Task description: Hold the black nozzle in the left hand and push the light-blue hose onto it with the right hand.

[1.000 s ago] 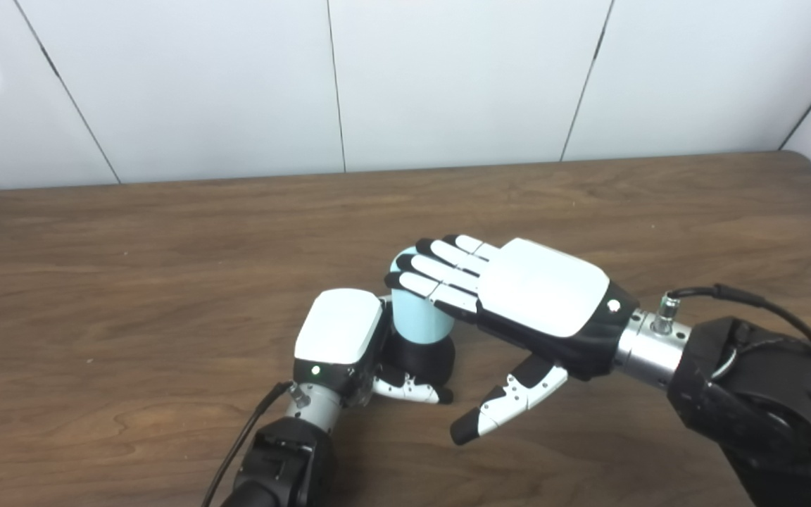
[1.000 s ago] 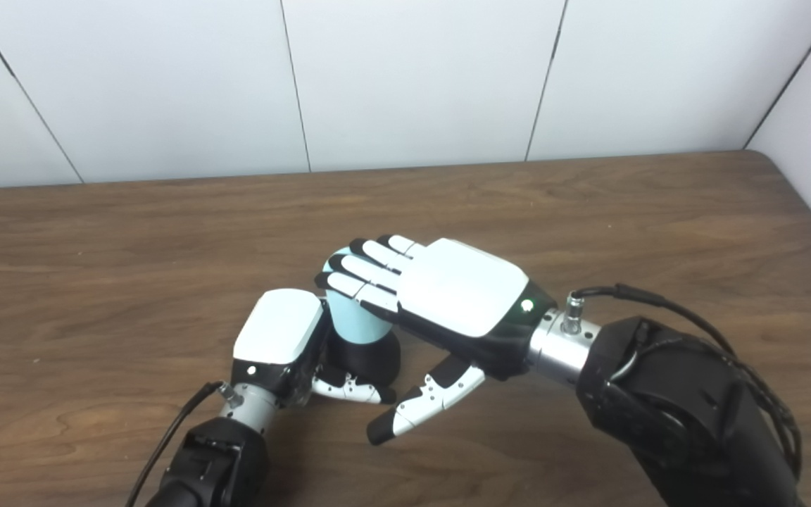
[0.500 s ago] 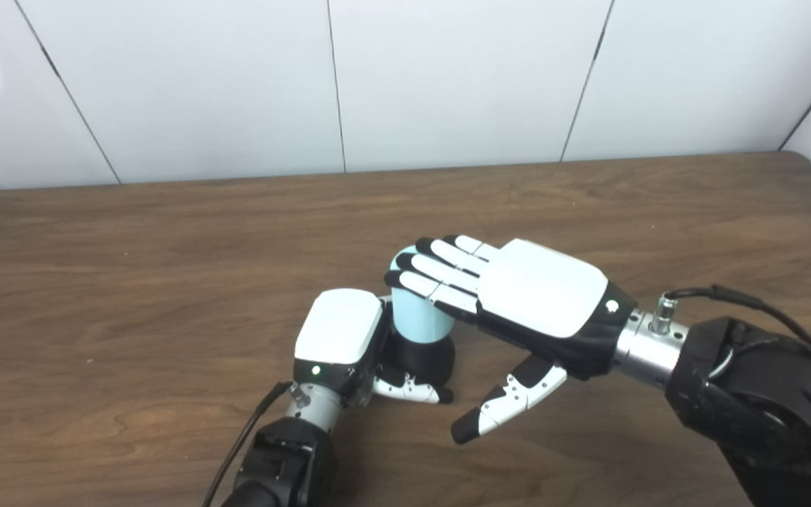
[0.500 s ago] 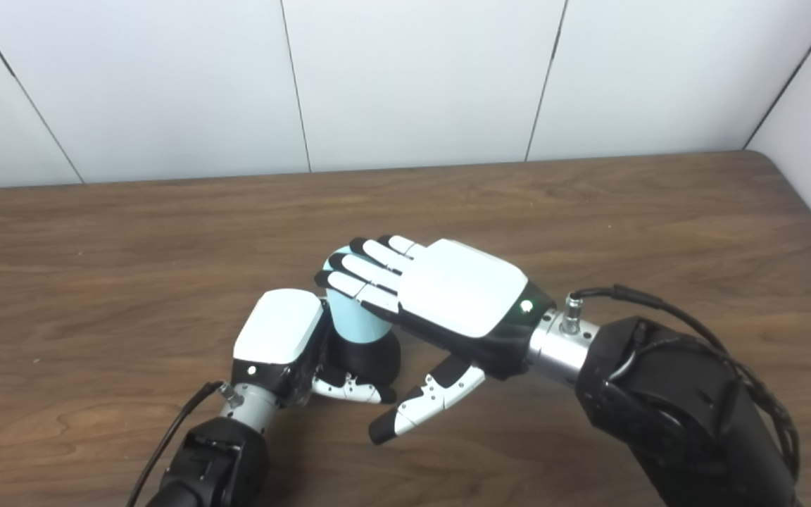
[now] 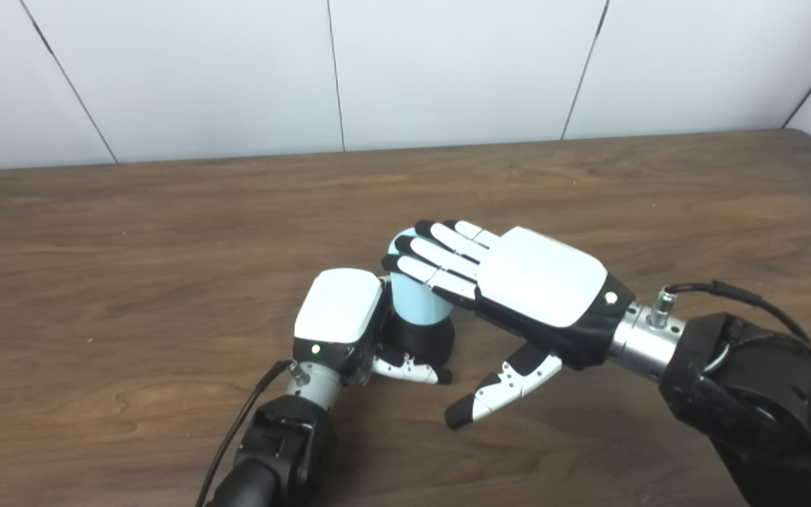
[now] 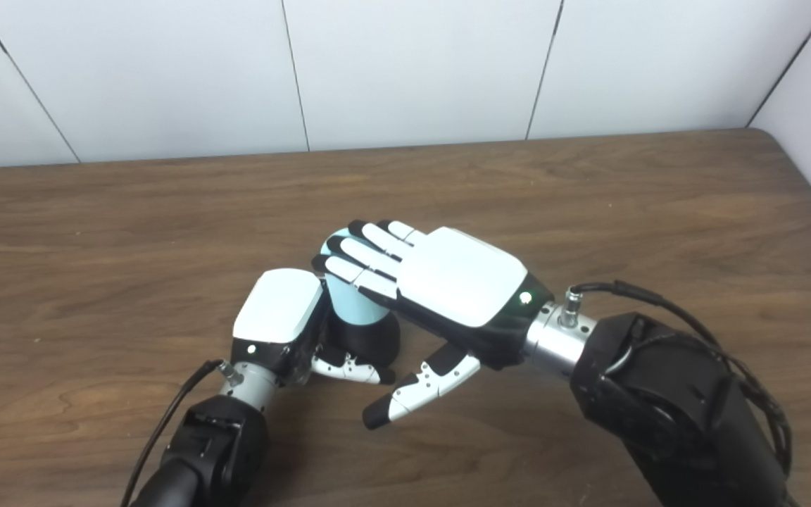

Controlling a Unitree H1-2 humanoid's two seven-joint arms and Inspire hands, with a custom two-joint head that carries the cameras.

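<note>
My left hand (image 5: 338, 325) is clamped around the black nozzle (image 5: 425, 341), standing upright mid-table (image 5: 166, 232). The light-blue hose (image 5: 411, 301) sits on it. My right hand (image 5: 518, 282) lies flat on the hose top, fingers straight, gripping nothing.

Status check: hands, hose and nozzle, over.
Left robot hand shut on black nozzle. Right robot hand open, fingers flat atop light-blue hose. Hose upright on nozzle. No obstruction.

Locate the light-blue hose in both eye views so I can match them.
Left eye view: light-blue hose just right of centre, upright on the black nozzle, under the right hand's fingers.
Right eye view: hose further left, same stack.
Shared landmark: left hand directly left of the hose.
</note>
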